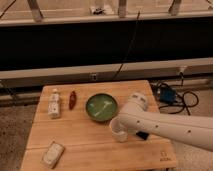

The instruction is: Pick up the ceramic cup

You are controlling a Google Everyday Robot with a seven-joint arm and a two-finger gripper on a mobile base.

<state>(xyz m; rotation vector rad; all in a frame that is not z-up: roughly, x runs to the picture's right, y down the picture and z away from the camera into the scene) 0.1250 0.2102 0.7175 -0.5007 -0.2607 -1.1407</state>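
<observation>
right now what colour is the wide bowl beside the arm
Green, in the camera view: the bowl sits left of the pincer, which is at the ceramic cup.

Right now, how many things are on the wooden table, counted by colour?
White: 2 - bottle, flat packet
Green: 1 - bowl
Red: 1 - small reddish item
Total: 4

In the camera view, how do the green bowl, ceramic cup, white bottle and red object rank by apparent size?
1. green bowl
2. white bottle
3. ceramic cup, partly hidden by the gripper above it, so unsure against the bottle
4. red object
</observation>
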